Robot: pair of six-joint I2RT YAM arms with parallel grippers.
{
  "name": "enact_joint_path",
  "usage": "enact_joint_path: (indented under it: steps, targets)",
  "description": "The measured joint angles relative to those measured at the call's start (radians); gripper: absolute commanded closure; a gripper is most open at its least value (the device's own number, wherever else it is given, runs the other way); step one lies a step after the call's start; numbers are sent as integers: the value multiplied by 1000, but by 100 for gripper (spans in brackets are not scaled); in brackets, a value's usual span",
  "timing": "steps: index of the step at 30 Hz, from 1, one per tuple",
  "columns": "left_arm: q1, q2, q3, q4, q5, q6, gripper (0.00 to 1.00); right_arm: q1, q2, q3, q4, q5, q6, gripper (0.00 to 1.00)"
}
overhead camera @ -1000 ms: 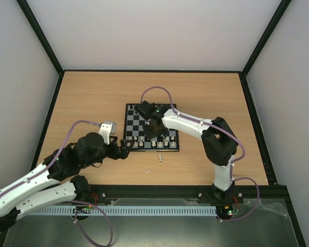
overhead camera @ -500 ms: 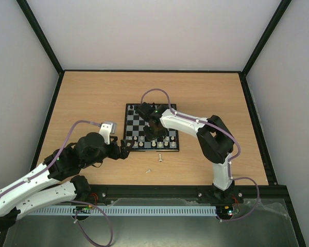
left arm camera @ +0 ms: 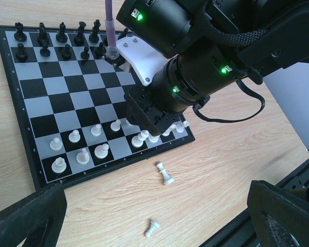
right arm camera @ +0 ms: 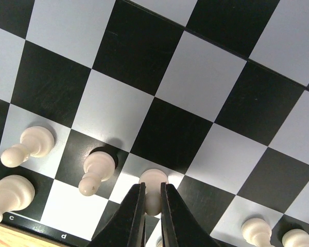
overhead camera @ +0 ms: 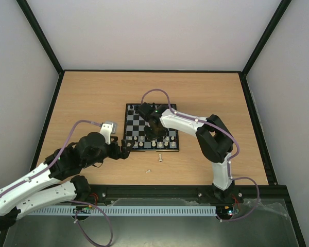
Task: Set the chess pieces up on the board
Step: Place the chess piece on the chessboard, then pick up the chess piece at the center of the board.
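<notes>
Clamped on a pawn point(right arm camera: 153, 180) at the board's point(overhead camera: 136, 116) 6 o'clock edge with right gripper point(right arm camera: 152, 191), splayed empty at 8 o'clock with left gripper point(overhead camera: 124, 151).

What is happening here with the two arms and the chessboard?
The right gripper is shut on a small white plastic pawn at the near rows of the black-and-pale checkered chessboard, where other white pieces stand. The left gripper hovers open beside the board. Two white pieces lie on the wooden table.
</notes>
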Motion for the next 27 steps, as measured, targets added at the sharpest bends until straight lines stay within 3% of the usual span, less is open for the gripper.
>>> enact_joint_path:
  steps: [18, 27]
  targets:
    - [0, 5, 0, 0, 0, 0, 1, -1, -17, -8, 2, -21, 0, 68]
    - [0, 11, 0, 0, 0, 0, 1, -1, -223, -39, 17, 38, 28, 59]
